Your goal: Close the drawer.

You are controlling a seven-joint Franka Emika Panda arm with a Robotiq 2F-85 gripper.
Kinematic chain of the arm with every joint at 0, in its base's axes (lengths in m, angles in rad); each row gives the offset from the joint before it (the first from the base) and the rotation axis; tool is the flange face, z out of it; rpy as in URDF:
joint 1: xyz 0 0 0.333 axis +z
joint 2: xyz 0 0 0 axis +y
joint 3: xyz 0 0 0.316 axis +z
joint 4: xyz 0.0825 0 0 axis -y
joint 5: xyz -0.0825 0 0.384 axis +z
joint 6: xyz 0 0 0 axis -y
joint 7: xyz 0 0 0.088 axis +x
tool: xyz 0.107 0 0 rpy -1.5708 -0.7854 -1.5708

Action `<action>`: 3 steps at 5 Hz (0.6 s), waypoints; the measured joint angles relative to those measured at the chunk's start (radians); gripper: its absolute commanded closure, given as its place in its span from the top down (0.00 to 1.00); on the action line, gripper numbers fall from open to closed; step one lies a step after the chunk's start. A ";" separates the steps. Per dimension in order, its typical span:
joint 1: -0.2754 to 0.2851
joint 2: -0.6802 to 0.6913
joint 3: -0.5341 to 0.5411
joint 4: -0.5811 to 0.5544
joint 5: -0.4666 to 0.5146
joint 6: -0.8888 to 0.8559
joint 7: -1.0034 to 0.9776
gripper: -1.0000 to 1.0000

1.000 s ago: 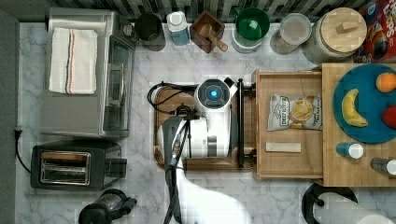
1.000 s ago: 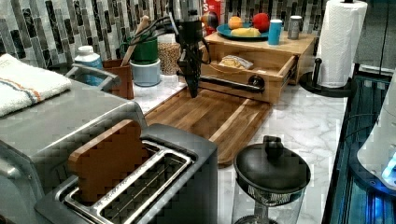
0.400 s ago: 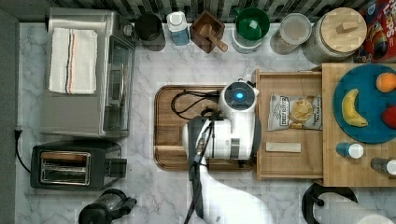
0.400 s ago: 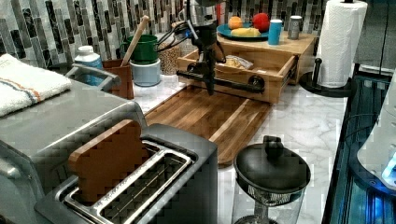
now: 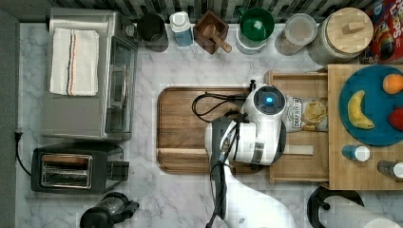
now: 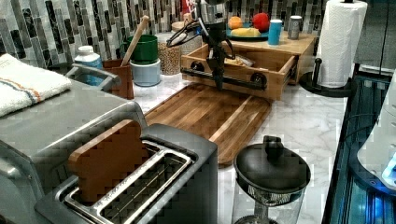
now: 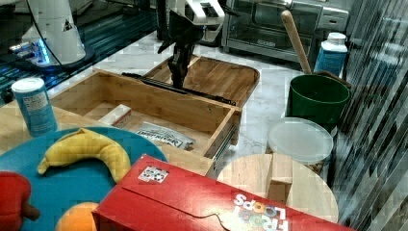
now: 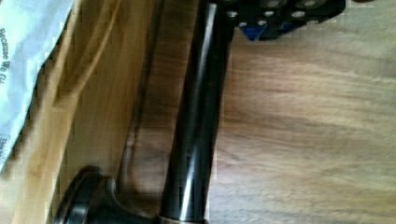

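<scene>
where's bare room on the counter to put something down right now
Bare marble lies between the toaster oven and the cutting board, and the board's left half in the top view is free. Crowded: the backsplash row, and the open drawer, where the gripper is at its handle.

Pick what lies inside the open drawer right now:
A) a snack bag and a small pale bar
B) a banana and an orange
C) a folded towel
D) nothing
A: the top view shows the drawer pulled out, holding a snack bag and a pale bar.
</scene>
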 measured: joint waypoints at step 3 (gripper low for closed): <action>-0.055 0.031 -0.040 0.070 -0.004 -0.005 -0.119 0.00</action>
